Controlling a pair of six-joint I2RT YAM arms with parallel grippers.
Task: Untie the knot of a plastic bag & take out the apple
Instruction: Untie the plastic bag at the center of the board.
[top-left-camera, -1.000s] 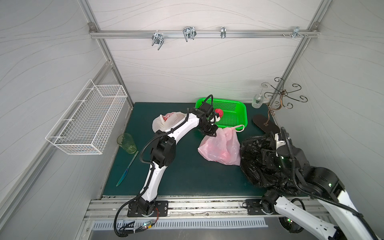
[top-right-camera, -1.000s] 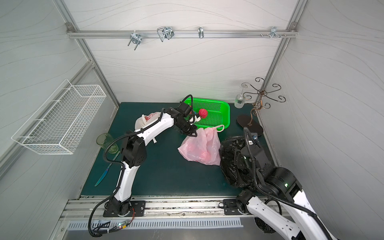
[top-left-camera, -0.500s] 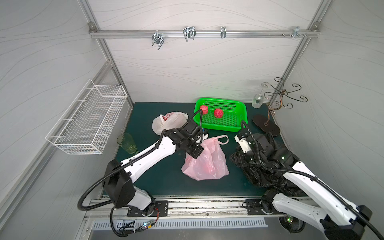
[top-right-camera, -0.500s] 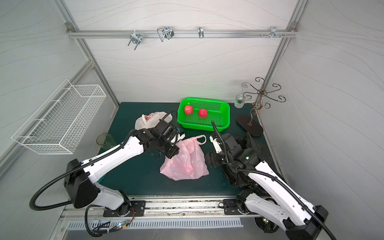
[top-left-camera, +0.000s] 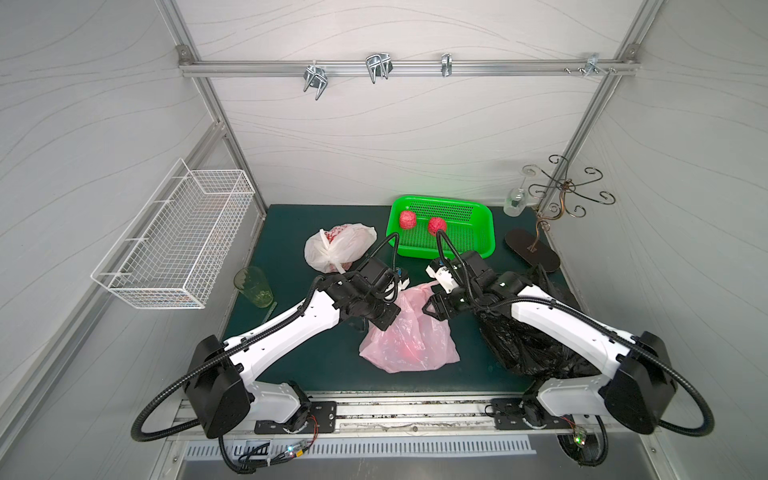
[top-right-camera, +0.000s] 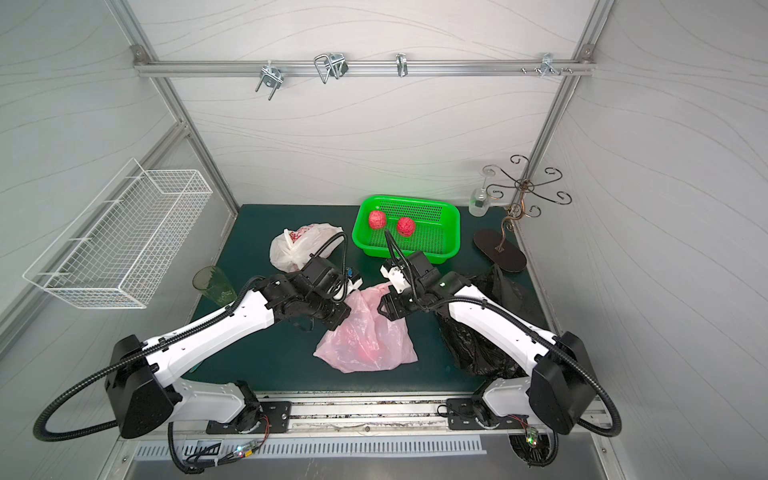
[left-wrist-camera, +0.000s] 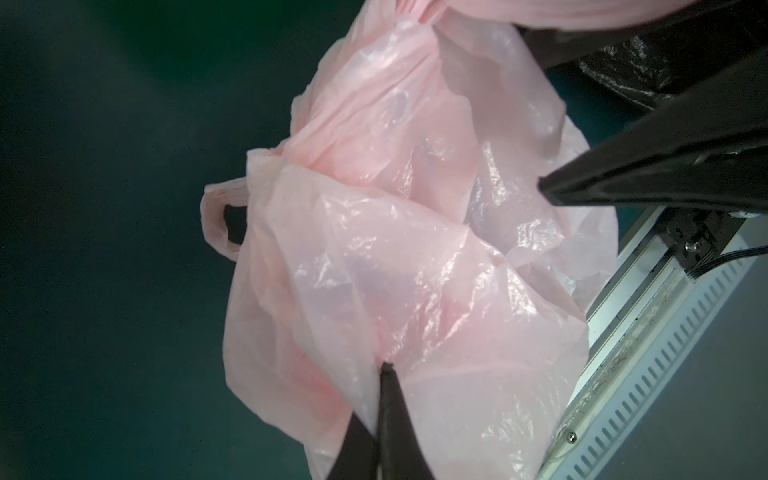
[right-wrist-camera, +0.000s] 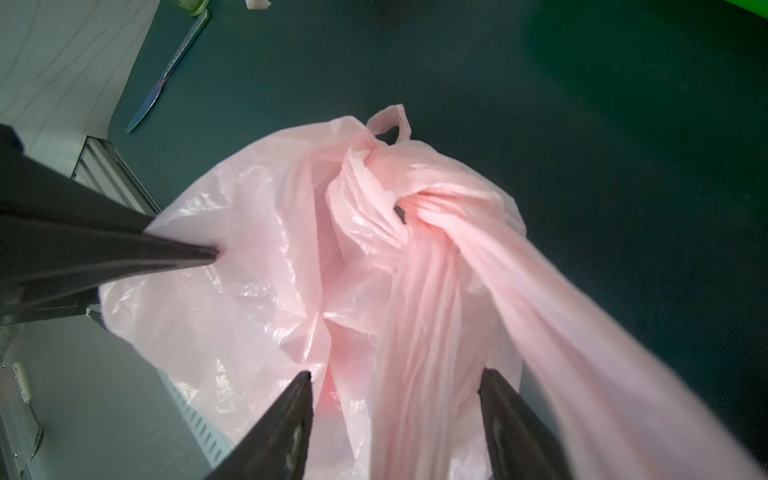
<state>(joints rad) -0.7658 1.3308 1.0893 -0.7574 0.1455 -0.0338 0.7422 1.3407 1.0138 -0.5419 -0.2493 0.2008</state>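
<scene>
The knot is still tied. The left claw (left-wrist-camera: 385, 368) pinches the pink plastic bag (top-left-camera: 409, 336). The right claw (right-wrist-camera: 397, 374), open, straddles the twisted strand (right-wrist-camera: 432, 316) below the knot (right-wrist-camera: 399, 199). It probably needs to close next, then pull.

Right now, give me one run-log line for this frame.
left gripper: shut on pink bag | right gripper: open, astride handle strand | knot: tied | apple: inside bag, dimly visible

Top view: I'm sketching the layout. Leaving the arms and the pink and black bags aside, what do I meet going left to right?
Wire basket → cup → white bag → green tray → stand. The glass overlaps the stand, so I leave it out.
</scene>
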